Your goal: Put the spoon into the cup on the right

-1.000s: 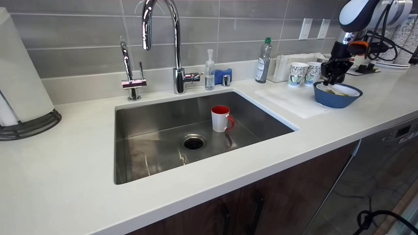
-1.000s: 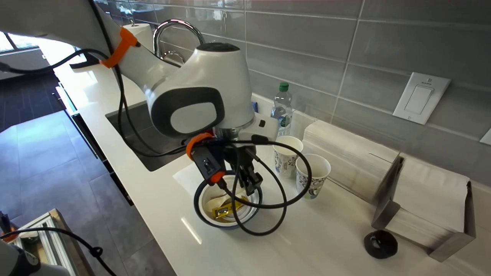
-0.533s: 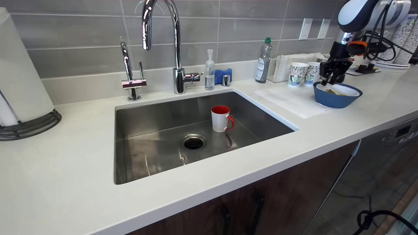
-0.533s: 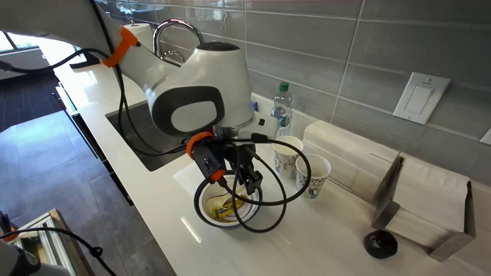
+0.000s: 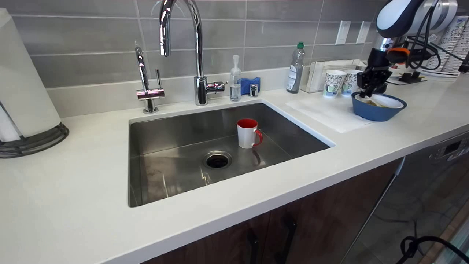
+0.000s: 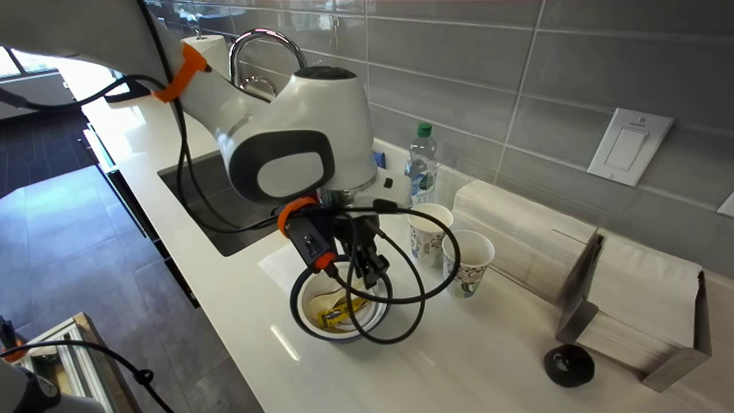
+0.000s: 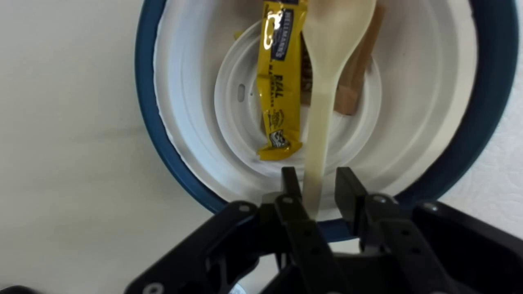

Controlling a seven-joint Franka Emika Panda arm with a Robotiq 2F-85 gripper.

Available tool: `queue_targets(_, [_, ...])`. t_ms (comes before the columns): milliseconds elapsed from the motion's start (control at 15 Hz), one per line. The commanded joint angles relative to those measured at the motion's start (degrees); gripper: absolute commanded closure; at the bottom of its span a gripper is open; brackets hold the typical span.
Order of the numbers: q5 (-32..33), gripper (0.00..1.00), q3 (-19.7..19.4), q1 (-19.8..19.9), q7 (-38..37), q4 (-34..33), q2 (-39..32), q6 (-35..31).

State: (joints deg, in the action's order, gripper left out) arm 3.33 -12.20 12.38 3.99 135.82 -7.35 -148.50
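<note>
Round blue bowl point(image 5: 377, 113), white lining: on the white counter point(image 5: 73, 201), beside or just over a white paper sheet point(image 5: 328, 113), cannot tell which; sheet looks meant for drips

Pale cream plastic-looking spoon point(image 7: 324, 94): in the bowl, in no cup yet; handle runs up toward the rim, probably why it is approached from that end

Bowl's litter: shiny yellow mayonnaise sachet point(image 7: 282, 90) beside the spoon, flat brown piece point(image 7: 355, 77) partly beneath it, round white lid point(image 7: 235, 106) lowest; pile may help prop the handle

Black two-finger gripper point(image 7: 317, 175): jaws modestly apart, spoon handle between them, nearer the left jaw in the wrist view; gap on the right, so no hold seen; set near the handle's end, likely so the scoop can enter a cup first

Left patterned paper cup point(image 6: 424, 245), right patterned paper cup point(image 6: 469, 272): upright side by side, far side of the counter, near the bowl; right one reads as the target, mouth up to take a spoon

White mug point(image 5: 244, 137), red inside: upright in the steel sink point(image 5: 168, 135), well apart; more likely there for washing
</note>
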Motion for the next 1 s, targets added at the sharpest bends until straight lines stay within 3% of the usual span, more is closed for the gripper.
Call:
queue_targets(0, [-0.1,0.77,0.0,0.0,-0.8,-1.2,-1.4,-0.4])
queue_targets(133, [-0.2,0.86,0.0,0.0,-0.6,-1.2,-1.3,-0.3])
queue_targets(200, [-0.1,0.99,-0.1,0.0,-0.7,-1.1,-1.2,-0.5])
queue_targets(733, [1.2,0.97,-0.1,-0.5,-2.4,0.6,7.0,1.0])
queue_targets(933, [3.1,0.97,-0.2,-0.3,-7.0,1.5,10.2,-2.5])
